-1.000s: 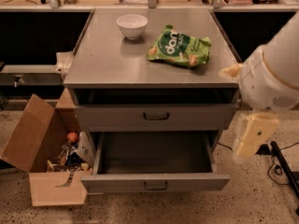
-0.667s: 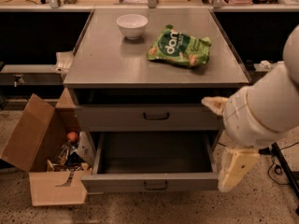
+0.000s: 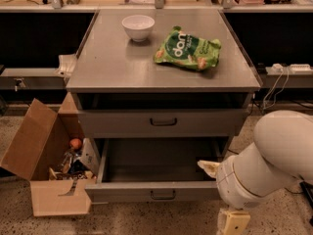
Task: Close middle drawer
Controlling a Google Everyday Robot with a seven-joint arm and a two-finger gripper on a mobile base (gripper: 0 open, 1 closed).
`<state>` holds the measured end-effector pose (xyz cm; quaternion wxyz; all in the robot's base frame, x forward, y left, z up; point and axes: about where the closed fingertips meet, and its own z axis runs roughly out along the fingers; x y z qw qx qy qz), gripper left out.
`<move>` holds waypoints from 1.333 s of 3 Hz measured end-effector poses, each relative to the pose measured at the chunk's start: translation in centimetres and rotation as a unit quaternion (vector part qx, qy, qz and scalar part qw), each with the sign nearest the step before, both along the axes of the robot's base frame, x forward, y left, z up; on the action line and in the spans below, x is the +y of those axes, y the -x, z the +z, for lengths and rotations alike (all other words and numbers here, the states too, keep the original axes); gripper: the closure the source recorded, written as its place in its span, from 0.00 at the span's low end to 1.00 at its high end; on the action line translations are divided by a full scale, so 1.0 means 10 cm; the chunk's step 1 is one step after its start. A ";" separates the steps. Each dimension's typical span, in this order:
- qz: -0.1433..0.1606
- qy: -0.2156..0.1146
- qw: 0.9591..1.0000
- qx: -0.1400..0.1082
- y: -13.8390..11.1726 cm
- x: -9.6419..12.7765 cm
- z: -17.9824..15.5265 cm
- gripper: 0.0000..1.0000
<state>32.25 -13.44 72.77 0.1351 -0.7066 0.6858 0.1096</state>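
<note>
The middle drawer [image 3: 156,192] is pulled out and empty, its low grey front carrying a small dark bar handle [image 3: 163,195]. Above it the taller top drawer [image 3: 164,123] is shut. The lowest drawer is hidden under the open one. My white arm [image 3: 266,165] comes in from the lower right. My gripper [image 3: 233,223] hangs at the picture's bottom edge, just in front of and to the right of the open drawer's front right corner, partly cut off.
A white bowl [image 3: 138,26] and a green snack bag [image 3: 188,50] lie on the cabinet top [image 3: 107,67]. An open cardboard box [image 3: 46,155] of odds and ends stands on the floor at the left. Cables and a power strip [image 3: 288,68] are at the right.
My arm has swung down and to the left, from beside the cabinet's right edge to the front right corner of the open drawer. The drawer has not moved.
</note>
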 end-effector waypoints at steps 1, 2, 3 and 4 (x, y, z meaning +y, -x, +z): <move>0.000 0.000 1.000 0.000 0.00 0.00 0.00 0.00; 0.007 -0.009 1.000 0.024 -0.02 0.03 -0.27 0.01; 0.023 -0.031 0.997 0.065 -0.02 0.21 -0.91 0.25; 0.027 -0.062 0.993 0.098 0.04 0.28 -1.58 0.47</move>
